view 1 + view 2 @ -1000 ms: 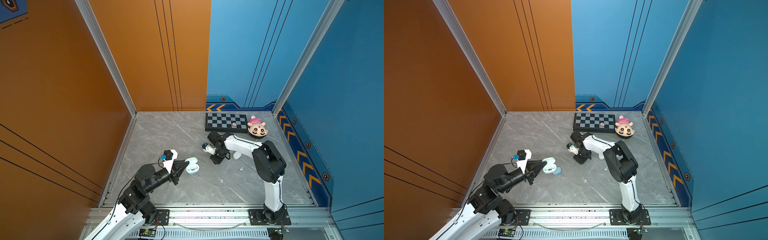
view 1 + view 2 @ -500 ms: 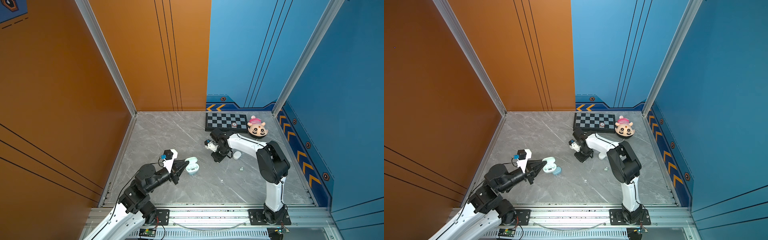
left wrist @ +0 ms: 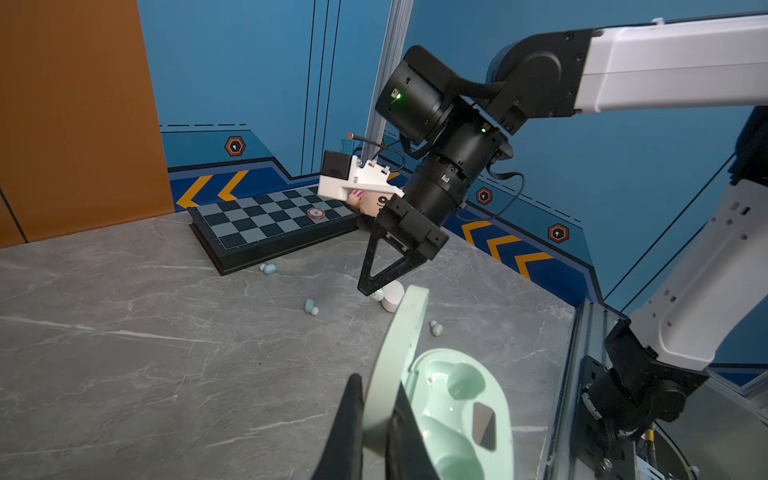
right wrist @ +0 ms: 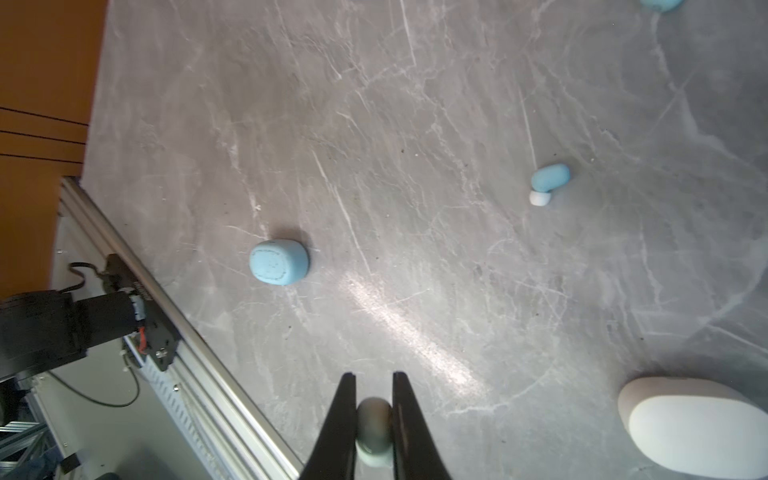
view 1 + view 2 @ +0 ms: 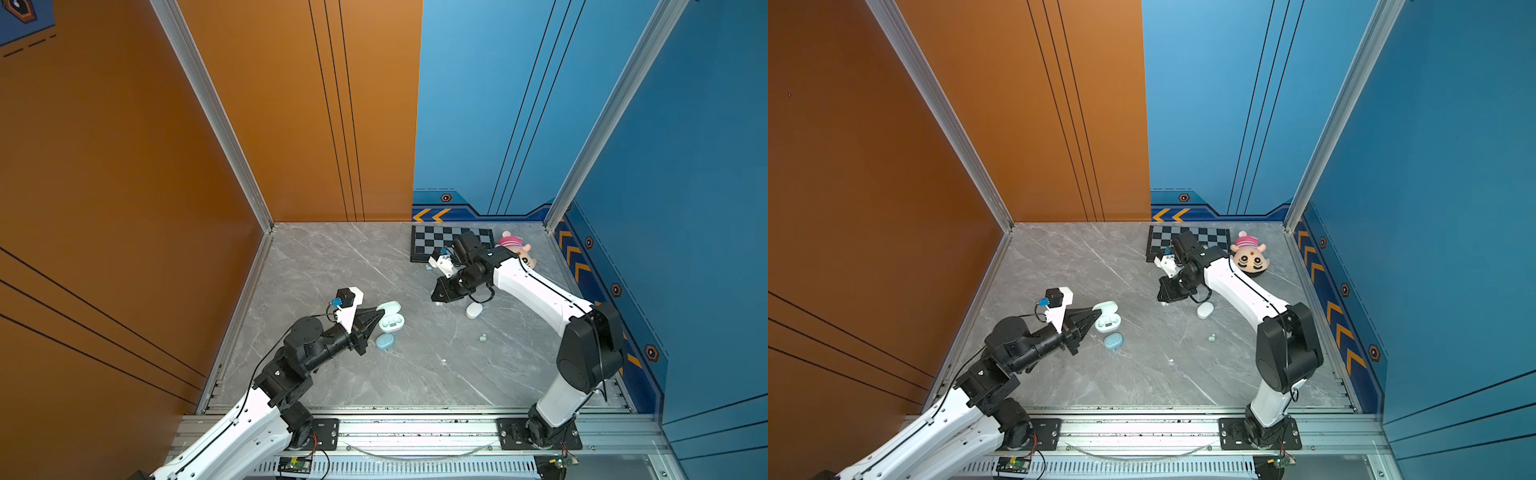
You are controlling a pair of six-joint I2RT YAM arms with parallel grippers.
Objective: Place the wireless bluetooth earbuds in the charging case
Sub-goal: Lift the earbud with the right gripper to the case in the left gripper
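Open mint charging case (image 3: 457,415), lid (image 3: 405,332) raised; mint earbud (image 4: 374,428) pinched in right claw (image 4: 374,376); pale blue earbuds (image 4: 549,178) loose on tabletop (image 4: 415,166).

An orange wall (image 5: 124,166) fills the left of the frame, a blue wall (image 5: 685,166) the right; a grey veined floor (image 5: 332,257) lies lower centre, perhaps stone, softly lit.

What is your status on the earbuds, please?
Left hand shut on mint case lid, case open. Right hand shut on one mint earbud, not yet at that case. White case close by; path across looks clear.
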